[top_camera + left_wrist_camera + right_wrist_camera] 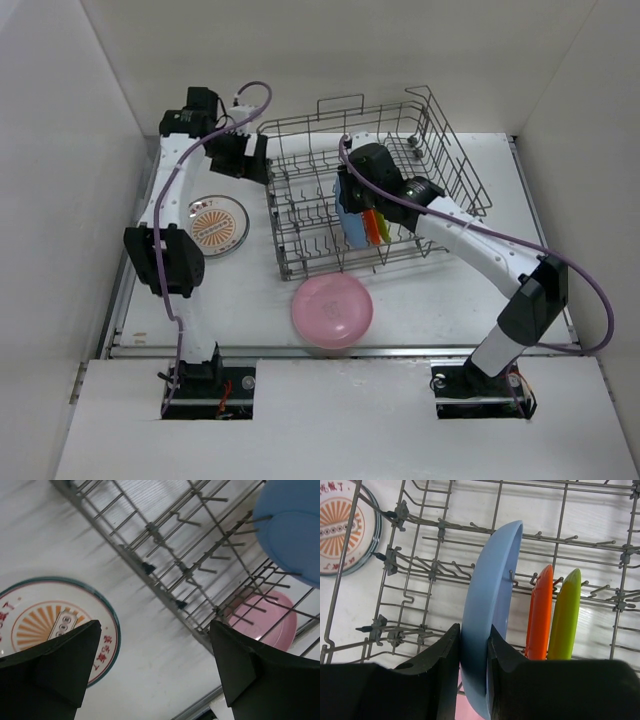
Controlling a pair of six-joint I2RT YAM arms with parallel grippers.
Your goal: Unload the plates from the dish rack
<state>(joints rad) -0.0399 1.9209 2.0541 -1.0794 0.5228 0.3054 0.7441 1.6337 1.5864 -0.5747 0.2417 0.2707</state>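
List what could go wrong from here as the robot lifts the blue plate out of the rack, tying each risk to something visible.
1. The right gripper pinches only the rim of the blue plate, so the plate may pivot or slip when lifted.
2. The orange plate and green plate stand close beside it; a tilted lift could knock them.
3. The blue plate sits between tines of the dish rack and might snag there.

3 plates point(490, 605) in rack point(305, 215), 2 outside
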